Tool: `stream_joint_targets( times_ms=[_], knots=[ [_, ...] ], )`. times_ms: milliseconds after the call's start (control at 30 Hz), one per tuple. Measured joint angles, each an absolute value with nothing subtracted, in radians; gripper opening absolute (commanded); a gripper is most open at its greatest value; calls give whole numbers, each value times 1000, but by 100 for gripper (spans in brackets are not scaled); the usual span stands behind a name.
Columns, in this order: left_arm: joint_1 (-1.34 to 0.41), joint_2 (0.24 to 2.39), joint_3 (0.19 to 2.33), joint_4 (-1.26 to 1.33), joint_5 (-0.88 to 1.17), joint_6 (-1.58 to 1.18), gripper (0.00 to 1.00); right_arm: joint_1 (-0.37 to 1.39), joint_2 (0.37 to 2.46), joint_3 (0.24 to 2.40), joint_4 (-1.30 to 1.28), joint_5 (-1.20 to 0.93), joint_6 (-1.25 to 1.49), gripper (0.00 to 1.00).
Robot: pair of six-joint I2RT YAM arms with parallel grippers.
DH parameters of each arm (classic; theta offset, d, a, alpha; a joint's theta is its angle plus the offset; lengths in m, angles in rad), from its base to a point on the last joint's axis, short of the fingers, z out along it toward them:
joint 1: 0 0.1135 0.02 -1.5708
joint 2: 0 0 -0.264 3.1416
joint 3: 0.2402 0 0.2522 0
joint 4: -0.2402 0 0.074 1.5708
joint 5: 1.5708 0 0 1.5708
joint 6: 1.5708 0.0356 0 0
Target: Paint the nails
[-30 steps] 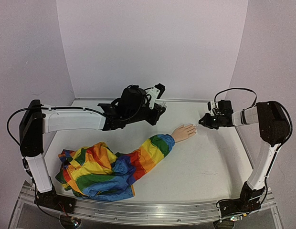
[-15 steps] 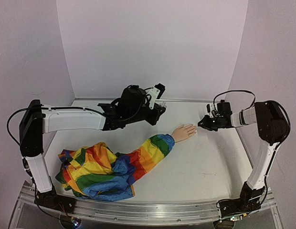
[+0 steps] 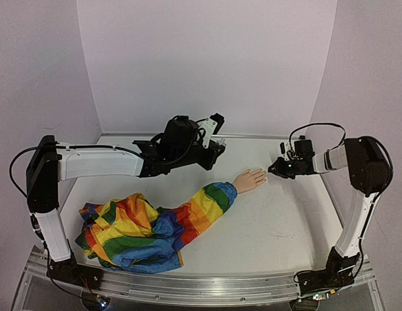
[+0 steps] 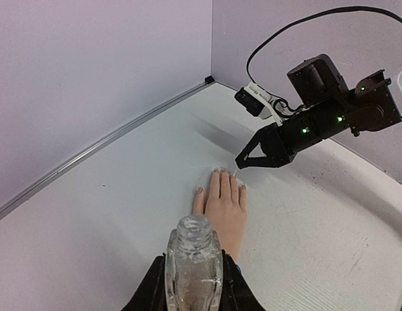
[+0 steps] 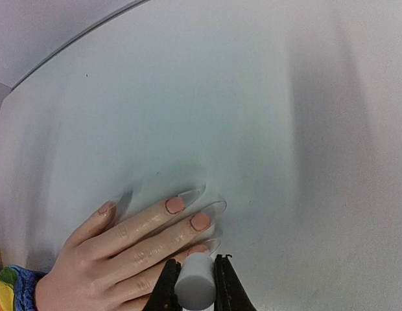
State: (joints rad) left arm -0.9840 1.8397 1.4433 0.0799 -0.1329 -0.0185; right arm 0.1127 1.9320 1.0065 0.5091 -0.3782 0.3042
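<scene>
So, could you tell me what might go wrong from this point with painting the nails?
1. Nothing pins the mannequin hand to the table; a push from the grey cylinder in the right pincer could slide it mid-stroke.
2. The cylinder sits right at the nails, so polish might land on skin or table instead.
3. The clear bottle in the left pincer looks uncapped; tilting it may spill.

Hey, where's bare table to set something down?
Bare table lies near right, between the rainbow sleeve and the right arm's base. Crowded: the mannequin hand, with the right tool at its nails, and the near-left fabric heap.
</scene>
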Motion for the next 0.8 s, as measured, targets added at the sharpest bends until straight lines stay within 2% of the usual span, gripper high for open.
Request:
stream_joint_targets(
  times_ms=[800],
  knots=[
    [-984,1840,1443,80,-133,-19,0,113,1948,1014,517,-378,312,0]
  ],
)
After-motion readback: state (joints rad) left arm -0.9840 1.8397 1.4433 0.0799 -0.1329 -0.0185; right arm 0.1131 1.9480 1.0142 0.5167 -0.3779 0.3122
